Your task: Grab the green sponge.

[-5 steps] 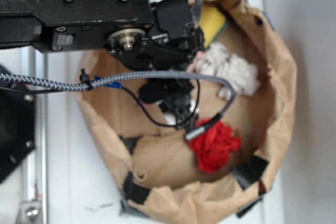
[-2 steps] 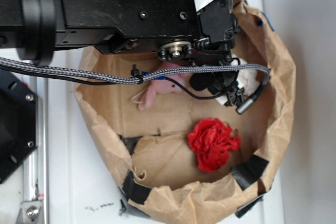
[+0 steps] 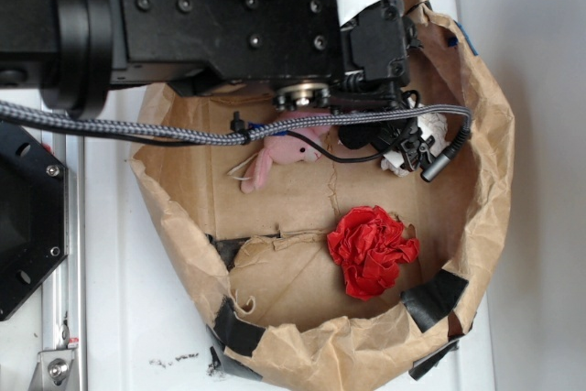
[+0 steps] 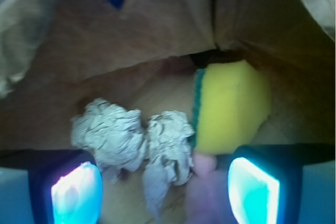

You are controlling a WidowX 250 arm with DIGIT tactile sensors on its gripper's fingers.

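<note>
Since the earlier frame the arm has been shifted slightly further into the paper bag (image 3: pixel 490 180). The gripper (image 4: pixel 165 195) is held wide apart, nothing grasped. Beyond lie the white paper wad (image 4: pixel 134 140) and, touching it, the green sponge (image 4: pixel 231 108).

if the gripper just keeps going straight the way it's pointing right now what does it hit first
Probably the crumpled white paper wad, which lies centred between the open fingers. The green sponge sits off to the right, nearer the right finger, so it would likely be grazed at most. Depth is hard to judge from the wrist view.
</note>
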